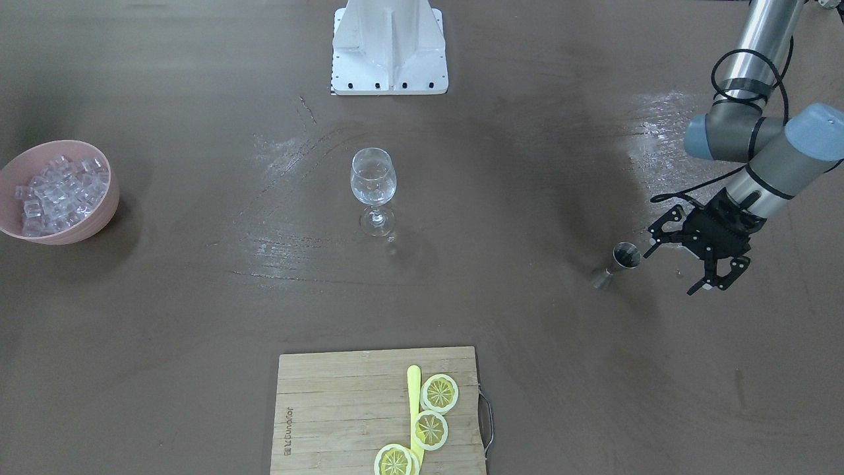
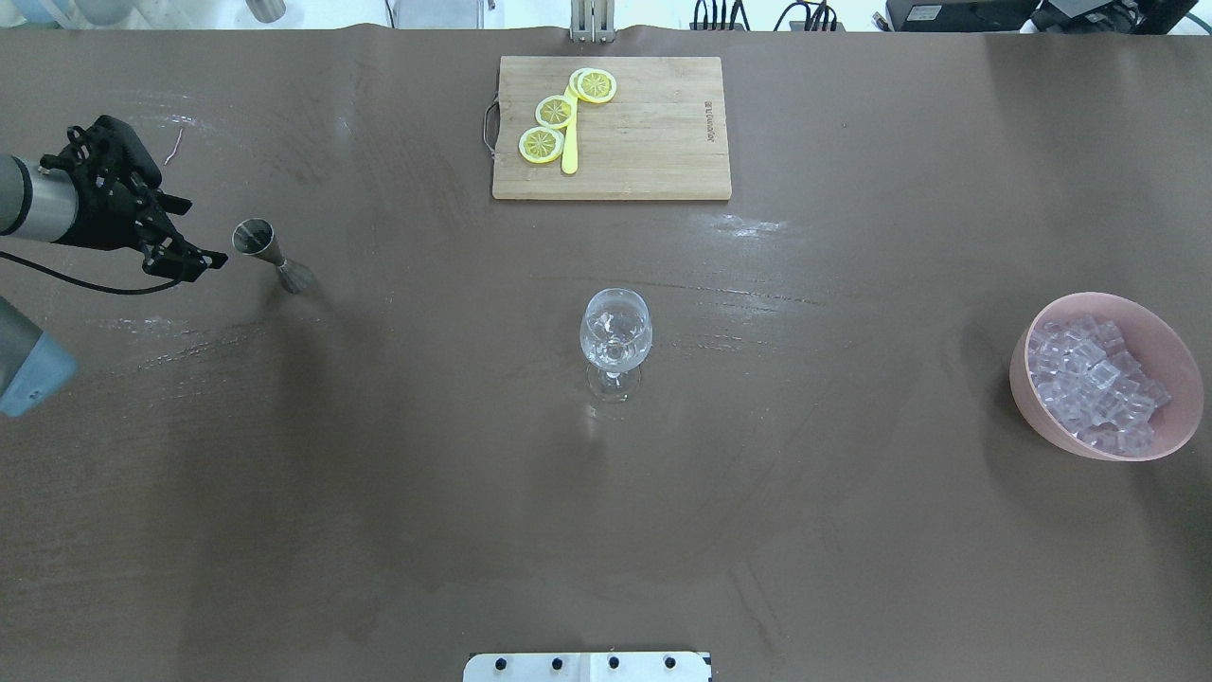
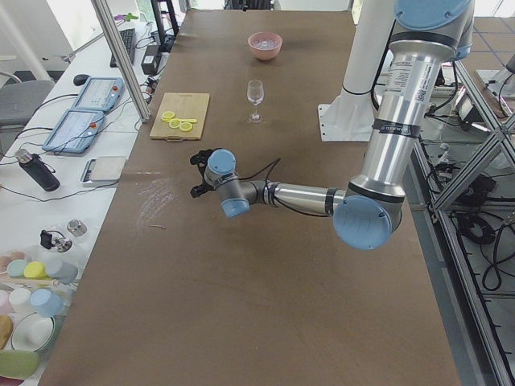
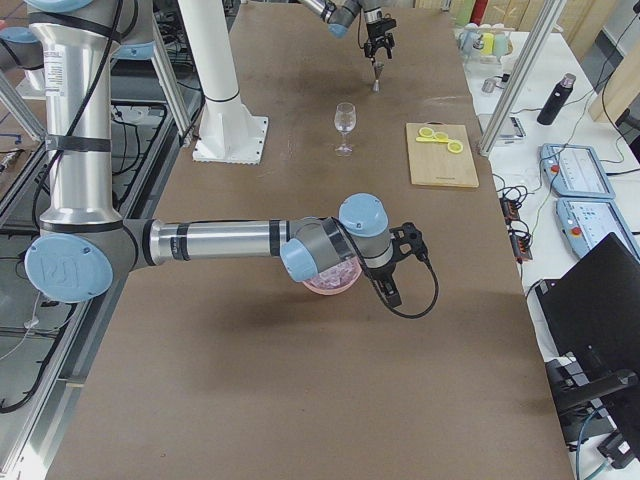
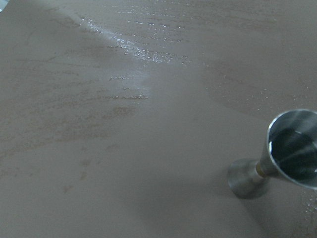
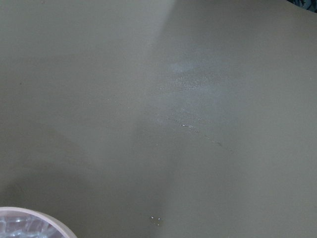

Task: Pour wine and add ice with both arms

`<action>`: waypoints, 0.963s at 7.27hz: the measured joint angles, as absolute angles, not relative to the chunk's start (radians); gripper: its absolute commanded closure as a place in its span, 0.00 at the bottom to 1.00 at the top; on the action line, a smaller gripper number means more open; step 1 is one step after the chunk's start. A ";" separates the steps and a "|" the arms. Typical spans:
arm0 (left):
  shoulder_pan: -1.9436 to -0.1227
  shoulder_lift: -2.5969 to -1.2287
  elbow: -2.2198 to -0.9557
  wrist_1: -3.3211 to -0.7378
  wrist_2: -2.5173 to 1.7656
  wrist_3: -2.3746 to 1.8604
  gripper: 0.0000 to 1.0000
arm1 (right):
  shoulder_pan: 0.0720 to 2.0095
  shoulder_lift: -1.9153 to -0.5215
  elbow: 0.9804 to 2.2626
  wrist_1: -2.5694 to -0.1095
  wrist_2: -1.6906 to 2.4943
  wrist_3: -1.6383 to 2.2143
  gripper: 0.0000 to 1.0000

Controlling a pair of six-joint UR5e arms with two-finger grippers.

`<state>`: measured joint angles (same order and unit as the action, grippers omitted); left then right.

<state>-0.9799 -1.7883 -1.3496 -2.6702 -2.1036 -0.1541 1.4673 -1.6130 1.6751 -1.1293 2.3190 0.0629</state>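
The ice (image 1: pixel 56 191) is heaped in a pink bowl (image 1: pixel 113 198) at the robot's right end of the table (image 1: pixel 198 316). The cubes lie jumbled, so no common direction can be told; the bowl's mouth is turned upward. At the middle of the table a wine glass (image 1: pixel 373 188) is stood upright, long axis vertical, mouth up. Well apart from it, toward the robot's left end, a metal jigger (image 1: pixel 616 264) is stood on end, its long axis vertical and one cup open upward. Just beside the jigger, without touching it, the left gripper (image 1: pixel 672 269) is held with its fingers spread wide and nothing between them. The right gripper (image 4: pixel 405 265) is seen only from the side, close by the bowl, and its fingers are spread wide. On the far edge a cutting board (image 1: pixel 343 409) is laid with lemon slices (image 1: pixel 438 394) on it.
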 measured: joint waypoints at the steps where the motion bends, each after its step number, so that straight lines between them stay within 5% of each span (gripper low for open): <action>1: -0.964 -1.786 -1.327 -2.725 -2.073 -0.176 0.03 | 1.467 -1.615 1.675 -1.130 2.319 0.064 0.00; 7: -0.883 -1.788 -1.265 -2.916 -2.022 -0.397 0.03 | 1.468 -1.623 1.675 -1.131 2.320 0.129 0.00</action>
<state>-0.8828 -1.7882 -1.2647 -2.9159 -2.0219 -0.3970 1.4678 -1.6227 1.6751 -1.1305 2.3204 0.1287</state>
